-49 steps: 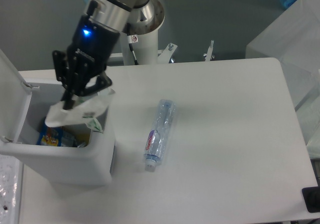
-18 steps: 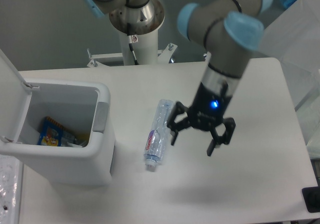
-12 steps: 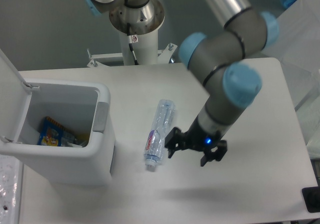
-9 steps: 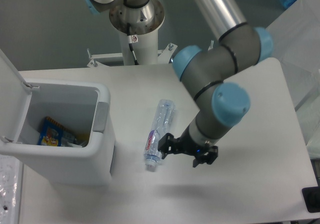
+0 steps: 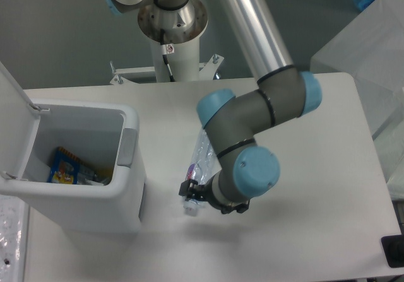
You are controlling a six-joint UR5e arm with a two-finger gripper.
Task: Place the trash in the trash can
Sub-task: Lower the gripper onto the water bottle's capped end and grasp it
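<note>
my arm (image 5: 252,115) bends low over the middle of the table (image 5: 303,231), its wrist folded down so that it covers most of my tool (image 5: 201,195). the tool sits right over the cap end of the bottle (image 5: 201,156), still above the table, with one dark finger (image 5: 187,190) showing just left of the wrist. from this angle i cannot tell whether the tool is spread or clenched, but it does not touch the bottle; it is still above the lower part.

the bottle lies on its side on the table, to the right of the bin (image 5: 76,200), apart from it. only its clear upper body, a strip of pink label and the white cap (image 5: 190,209) show past my arm.

the bin stands at the left edge of the table with its lid (image 5: 14,115) swung up and open. inside it lie a blue-and-yellow packet (image 5: 63,165) and something whitish beside that, which may be the wrapper (image 5: 95,180).
</note>
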